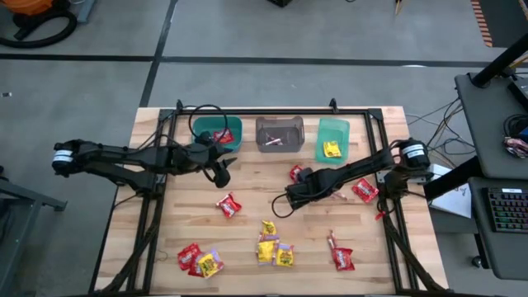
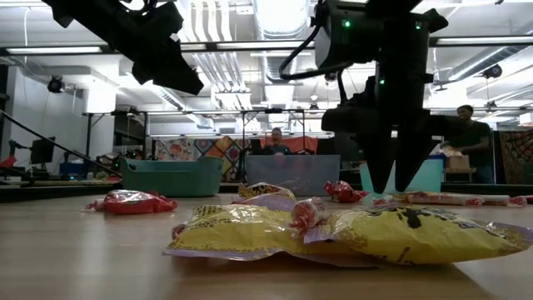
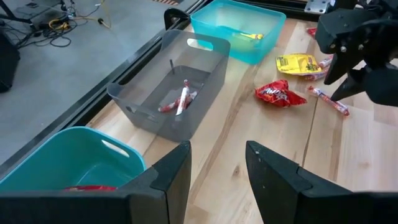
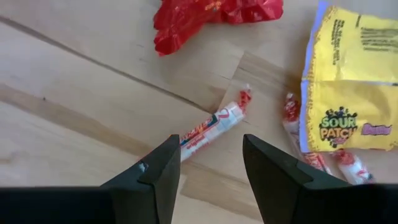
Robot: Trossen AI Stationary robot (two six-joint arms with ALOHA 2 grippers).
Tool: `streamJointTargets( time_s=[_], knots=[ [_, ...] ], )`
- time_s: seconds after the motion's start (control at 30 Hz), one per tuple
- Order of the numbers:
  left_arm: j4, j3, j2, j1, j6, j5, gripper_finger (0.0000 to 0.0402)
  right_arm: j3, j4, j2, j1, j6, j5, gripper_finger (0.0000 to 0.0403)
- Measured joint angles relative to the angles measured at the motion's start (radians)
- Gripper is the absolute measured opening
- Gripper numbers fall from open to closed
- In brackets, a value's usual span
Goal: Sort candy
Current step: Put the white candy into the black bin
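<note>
Candy lies scattered on the wooden table: red packets [image 1: 229, 205], yellow packets [image 1: 268, 247] and thin pinkish sticks. My right gripper [image 4: 210, 167] stands open, pointing down over one stick [image 4: 214, 124]. The stick lies flat on the wood under the gap, its near end hidden behind a finger. A red packet [image 4: 211, 15] and a yellow packet [image 4: 351, 81] lie just beyond it. My left gripper [image 3: 217, 168] hangs open and holds nothing, above the table beside the teal bin [image 1: 216, 132]. In the low view my right gripper [image 2: 396, 179] reaches almost down to the tabletop.
Three bins stand in a row at the far edge: the teal one holds red candy, a grey one [image 1: 279, 134] pinkish sticks, a green one [image 1: 332, 139] a yellow packet. A black frame [image 1: 272, 111] runs around the table. People [image 2: 470, 133] are in the room behind.
</note>
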Motion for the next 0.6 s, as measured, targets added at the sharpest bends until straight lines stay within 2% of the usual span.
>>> streamJointTargets(
  time_s=[0.33,0.6],
  knots=[
    [0.000,0.000,0.000,0.000,0.017,0.000,0.0137,-0.003,0.007,0.024,0.000,0.193,0.017,0.0166],
    [0.000,0.000,0.000,0.000,0.059,0.000,0.0137,-0.002,0.036,0.087,-0.010,0.196,0.020,0.0151]
  ],
)
